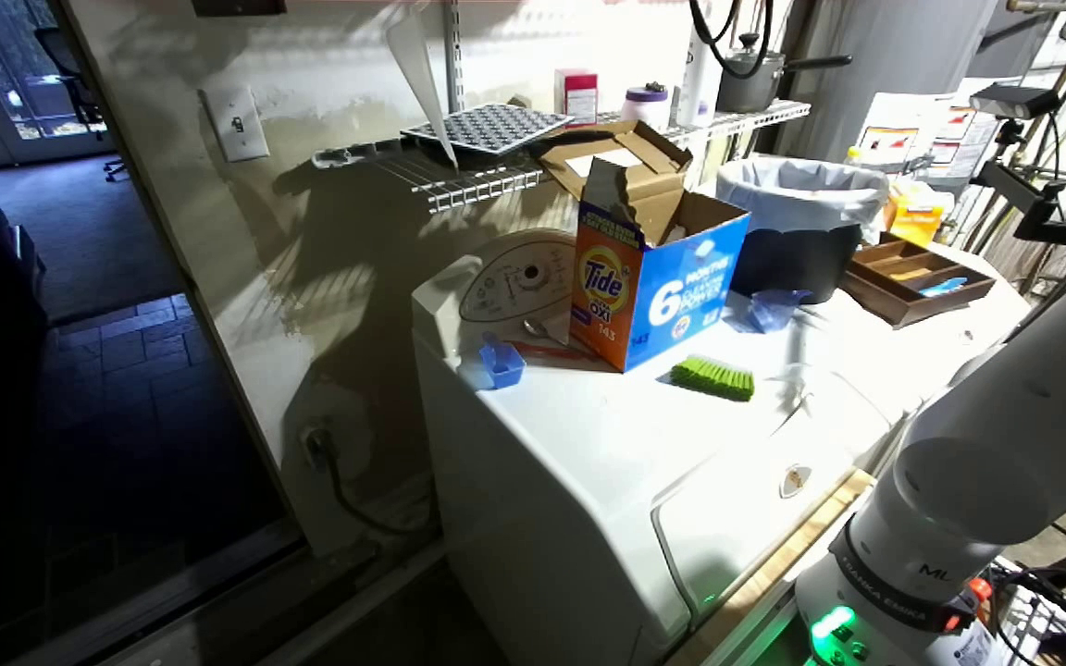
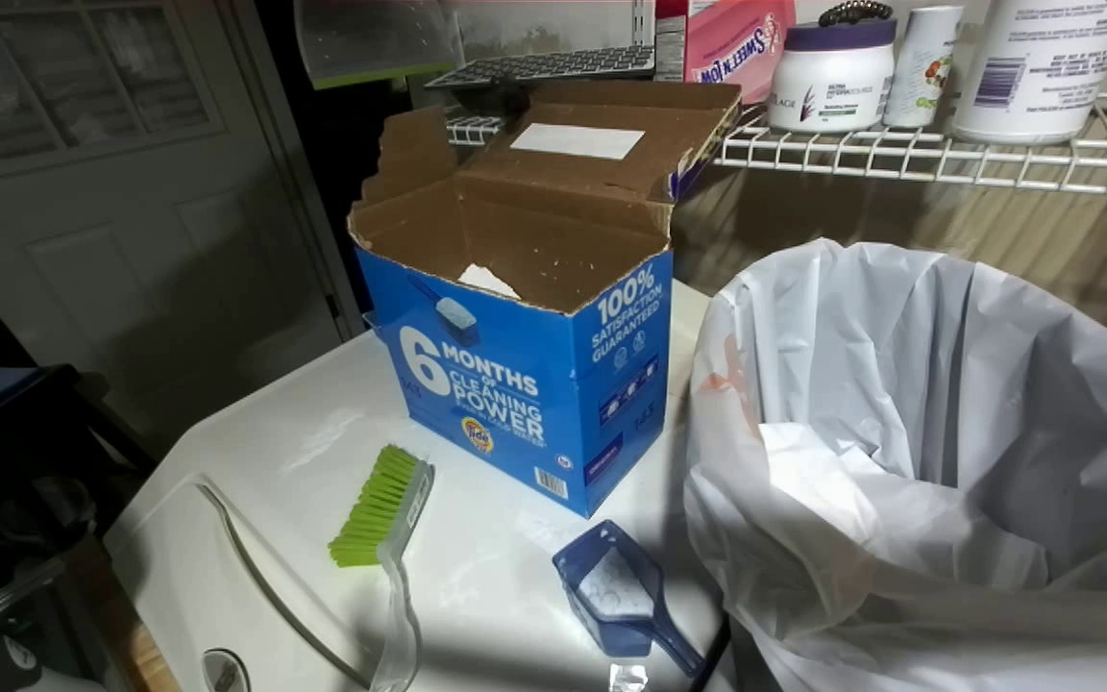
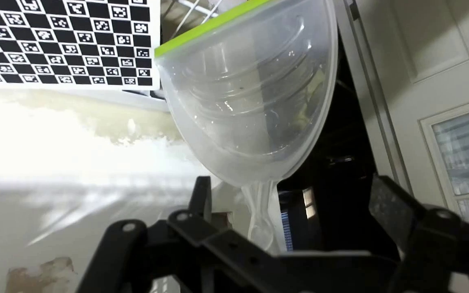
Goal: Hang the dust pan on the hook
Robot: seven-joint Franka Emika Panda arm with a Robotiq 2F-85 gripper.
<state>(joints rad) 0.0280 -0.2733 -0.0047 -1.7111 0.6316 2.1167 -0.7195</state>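
Observation:
The dust pan (image 3: 250,93) is a translucent, pale scoop with a green lip. In the wrist view its handle (image 3: 261,215) points toward my gripper (image 3: 293,187). The gripper is open, its fingers wide apart; the handle shows between them, nearer the left finger in the picture, with no finger visibly closed on it. The handle's end is hidden behind the gripper body. In exterior views the dust pan shows nearly edge-on beside the wall shelf (image 1: 422,83) and, lip down, at the top edge (image 2: 376,38). The gripper is outside both exterior views. No hook can be made out.
A checkered board (image 1: 496,128) lies on the wire shelf (image 1: 487,194) close to the dust pan. A Tide box (image 1: 653,287), green brush (image 1: 713,379) and blue scoops stand or lie on the white machine (image 1: 588,435). A lined bin (image 2: 899,500) stands beside the box.

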